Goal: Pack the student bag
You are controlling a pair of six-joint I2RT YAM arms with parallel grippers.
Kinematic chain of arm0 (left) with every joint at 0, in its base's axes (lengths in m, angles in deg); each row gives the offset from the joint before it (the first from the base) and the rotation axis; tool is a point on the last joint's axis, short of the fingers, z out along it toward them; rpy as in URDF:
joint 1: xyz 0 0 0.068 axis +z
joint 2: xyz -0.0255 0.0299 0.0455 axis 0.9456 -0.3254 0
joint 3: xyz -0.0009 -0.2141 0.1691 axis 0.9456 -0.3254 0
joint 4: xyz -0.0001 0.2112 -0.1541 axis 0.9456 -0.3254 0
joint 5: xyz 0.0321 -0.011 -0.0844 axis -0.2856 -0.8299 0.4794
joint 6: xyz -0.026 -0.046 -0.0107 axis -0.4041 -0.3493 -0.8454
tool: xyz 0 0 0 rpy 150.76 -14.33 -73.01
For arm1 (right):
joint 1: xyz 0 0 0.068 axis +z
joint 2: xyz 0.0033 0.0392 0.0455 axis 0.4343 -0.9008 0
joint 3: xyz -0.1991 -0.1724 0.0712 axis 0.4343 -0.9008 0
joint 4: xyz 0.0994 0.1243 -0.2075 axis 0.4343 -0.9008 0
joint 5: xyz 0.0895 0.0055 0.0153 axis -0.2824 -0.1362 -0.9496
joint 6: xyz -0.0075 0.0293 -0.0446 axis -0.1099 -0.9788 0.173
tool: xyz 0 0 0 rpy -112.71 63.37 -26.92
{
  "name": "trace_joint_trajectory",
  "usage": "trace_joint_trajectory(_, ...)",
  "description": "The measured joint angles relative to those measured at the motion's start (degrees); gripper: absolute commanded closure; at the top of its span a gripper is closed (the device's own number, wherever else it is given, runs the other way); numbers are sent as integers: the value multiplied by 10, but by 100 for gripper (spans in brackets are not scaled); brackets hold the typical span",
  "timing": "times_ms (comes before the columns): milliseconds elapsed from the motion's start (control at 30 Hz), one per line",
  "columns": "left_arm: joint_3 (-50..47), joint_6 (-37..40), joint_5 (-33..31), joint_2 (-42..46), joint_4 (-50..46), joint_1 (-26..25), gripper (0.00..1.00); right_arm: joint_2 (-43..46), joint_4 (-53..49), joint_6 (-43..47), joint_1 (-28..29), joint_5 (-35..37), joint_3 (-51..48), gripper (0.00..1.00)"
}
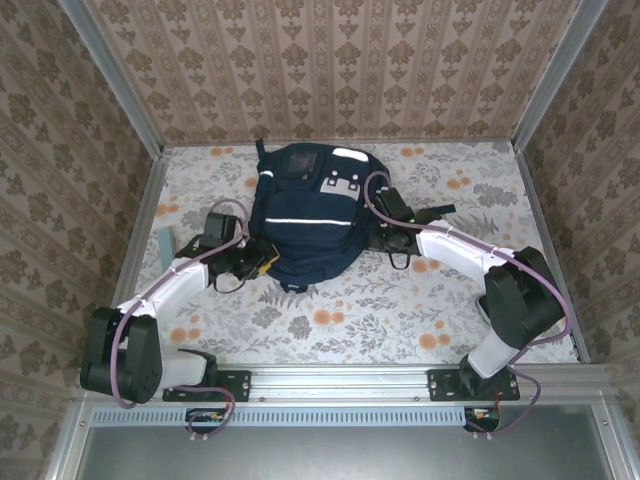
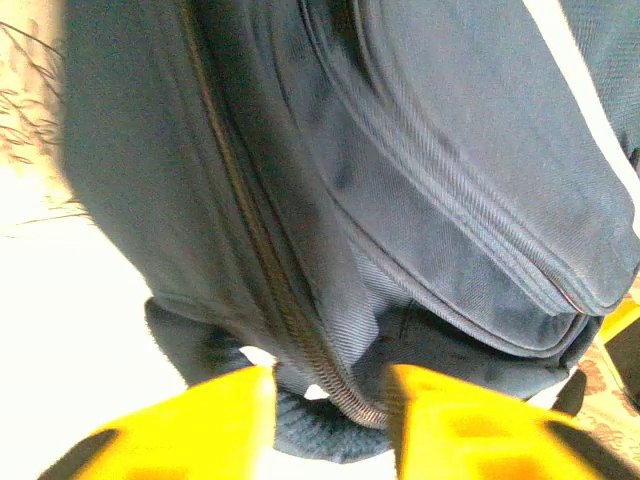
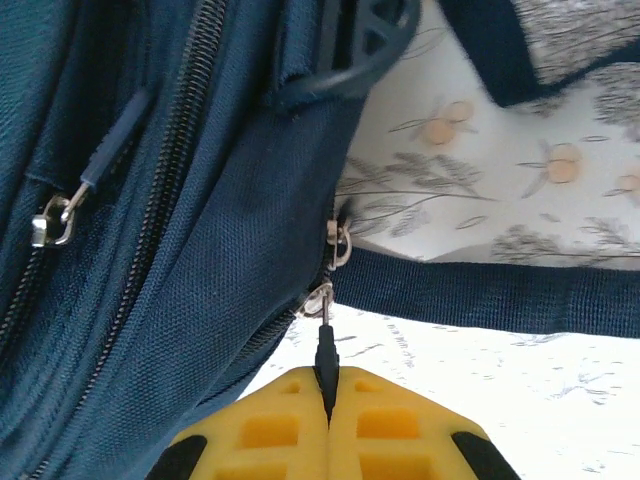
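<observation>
The student bag (image 1: 303,225) lies mid-bench (image 1: 400,300), between my two arms. My right gripper (image 3: 328,390) is pinched tight on a black zipper pull (image 3: 326,350) at the bag's side. My left gripper (image 2: 330,400) is spread apart, astride a closed zipper (image 2: 258,250) at the bag's edge.

My left arm (image 1: 165,285), right arm (image 1: 460,250): white link shells, bulky black joint housings, purple cable looping alongside each. Black mounting plates at bases. My left fingers (image 2: 220,420) bright yellow, black patches on outer edges; right fingers (image 3: 270,430) yellow too, square moulded recesses.
</observation>
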Motion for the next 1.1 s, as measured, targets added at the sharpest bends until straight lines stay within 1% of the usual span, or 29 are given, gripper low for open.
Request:
trace_joint_trajectory(67, 10, 14, -13, 15, -26, 2, 39, 16, -2, -1, -13, 9, -17, 100)
trace_joint_trajectory(200, 48, 49, -40, 36, -69, -12, 34, 72, -19, -7, -32, 17, -67, 100)
trace_joint_trajectory(233, 58, 57, -46, 36, -75, -19, 33, 85, -23, -7, -37, 16, -79, 96)
trace_joint_trajectory(267, 70, 70, -54, 36, -80, -28, 32, 103, -28, -9, -43, 12, -94, 84)
trace_joint_trajectory(300, 81, 82, -62, 35, -87, -39, 31, 120, -35, -10, -51, 8, -107, 68)
trace_joint_trajectory(367, 105, 106, -78, 29, -101, -63, 30, 148, -46, -11, -64, 2, -122, 43)
trace_joint_trajectory(400, 121, 121, -86, 20, -109, -79, 30, 165, -54, -12, -70, -1, -126, 35)
trace_joint_trajectory(467, 152, 148, -102, -1, -116, -110, 29, 194, -65, -10, -76, -3, -128, 23)
trace_joint_trajectory(500, 173, 165, -112, -17, -123, -130, 29, 211, -68, -12, -77, -3, -128, 18)
trace_joint_trajectory(600, 229, 214, -138, -64, -136, -186, 28, 253, -73, -18, -82, -5, -128, 11)
trace_joint_trajectory(700, 285, 262, -165, -117, -148, -238, 28, 282, -79, -28, -97, -5, -128, 8)
trace_joint_trajectory(800, 353, 310, -200, -180, -174, -288, 28, 300, -80, -40, -123, -9, -135, 7)
trace_joint_trajectory(867, 397, 338, -226, -223, -188, -317, 35, 310, -81, -46, -144, -17, -145, 7)
trace_joint_trajectory(933, 443, 366, -253, -268, -210, -346, 38, 316, -80, -52, -163, -28, -156, 7)
trace_joint_trajectory(1033, 510, 407, -296, -335, -240, -387, 38, 325, -81, -58, -194, -48, -173, 7)
trace_joint_trajectory(1100, 538, 425, -318, -367, -254, -408, 38, 329, -81, -59, -212, -60, -181, 7)
